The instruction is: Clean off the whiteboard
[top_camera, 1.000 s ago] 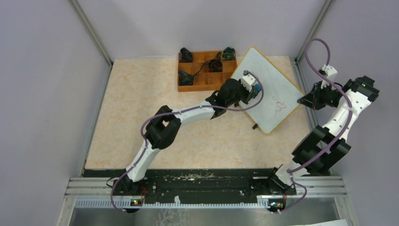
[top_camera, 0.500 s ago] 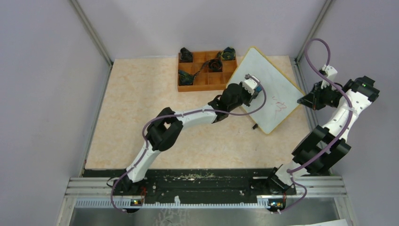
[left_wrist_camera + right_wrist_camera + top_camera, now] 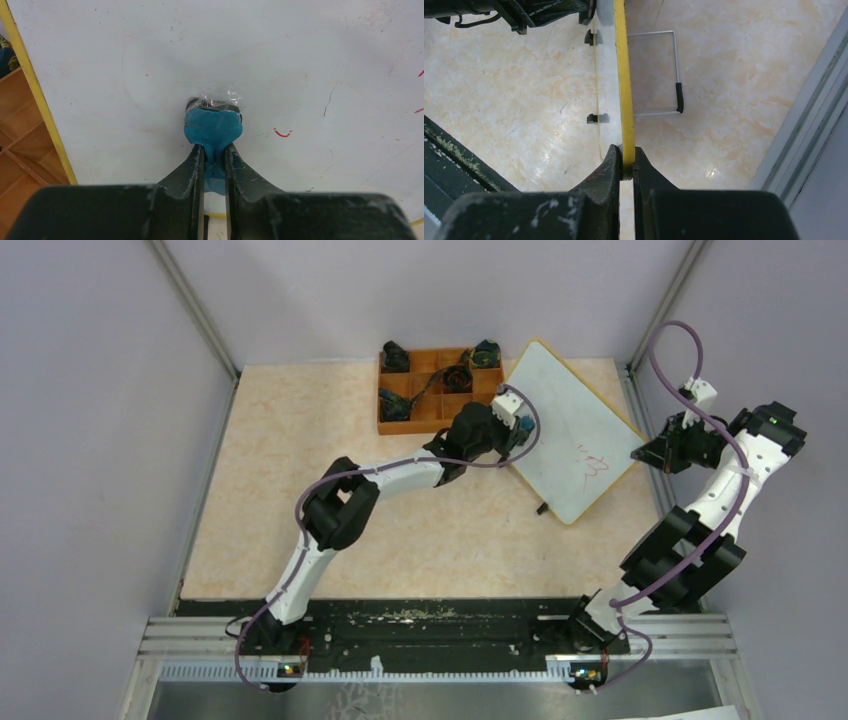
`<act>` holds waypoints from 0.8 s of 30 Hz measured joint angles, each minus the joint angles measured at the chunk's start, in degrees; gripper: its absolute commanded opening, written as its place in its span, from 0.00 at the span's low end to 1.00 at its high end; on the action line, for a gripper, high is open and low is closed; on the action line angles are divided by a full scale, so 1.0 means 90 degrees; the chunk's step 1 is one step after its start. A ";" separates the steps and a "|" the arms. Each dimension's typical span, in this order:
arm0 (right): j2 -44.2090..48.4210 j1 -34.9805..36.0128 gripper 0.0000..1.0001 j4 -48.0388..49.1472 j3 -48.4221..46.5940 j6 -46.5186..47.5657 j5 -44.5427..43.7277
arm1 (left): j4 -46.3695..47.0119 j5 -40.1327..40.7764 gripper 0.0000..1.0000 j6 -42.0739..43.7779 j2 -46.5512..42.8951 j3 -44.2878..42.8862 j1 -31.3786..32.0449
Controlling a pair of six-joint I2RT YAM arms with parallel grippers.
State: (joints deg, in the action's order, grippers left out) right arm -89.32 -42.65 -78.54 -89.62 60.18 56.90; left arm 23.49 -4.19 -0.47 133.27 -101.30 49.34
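Note:
The whiteboard (image 3: 563, 425) lies tilted at the back right of the table, white with a yellow frame and red marks (image 3: 592, 462) near its right side. My left gripper (image 3: 520, 426) is shut on a blue eraser (image 3: 213, 129), which presses on the board's left part; a small red mark (image 3: 282, 133) lies just right of it. My right gripper (image 3: 645, 453) is shut on the board's right edge; the right wrist view shows the yellow frame (image 3: 624, 85) edge-on between the fingers.
An orange compartment tray (image 3: 432, 408) with dark patterned cloths stands just left of the board, close to my left wrist. A wire stand (image 3: 663, 75) and black feet show under the board. The enclosure's wall post (image 3: 640, 360) stands beside my right arm.
My left gripper slid the eraser left toward the board's left edge. The right gripper and the board have not moved.

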 measured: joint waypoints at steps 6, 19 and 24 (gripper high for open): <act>0.0000 0.0000 0.00 -0.0012 0.0000 0.0000 0.0005 | -0.0041 0.0126 0.00 0.0029 -0.0015 -0.0002 0.0160; 0.0000 -0.0019 0.00 0.0005 -0.0005 -0.0002 -0.0044 | -0.0508 0.0430 0.00 0.0090 -0.0024 -0.0233 0.1071; 0.0000 -0.0019 0.00 -0.0022 -0.0002 0.0000 -0.0002 | -0.0588 0.0406 0.00 0.0209 -0.0024 -0.0267 0.1219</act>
State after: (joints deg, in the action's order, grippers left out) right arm -89.32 -42.83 -78.74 -89.65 60.18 56.88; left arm 18.20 -0.54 1.41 133.05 -103.70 60.31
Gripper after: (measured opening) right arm 0.044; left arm 0.208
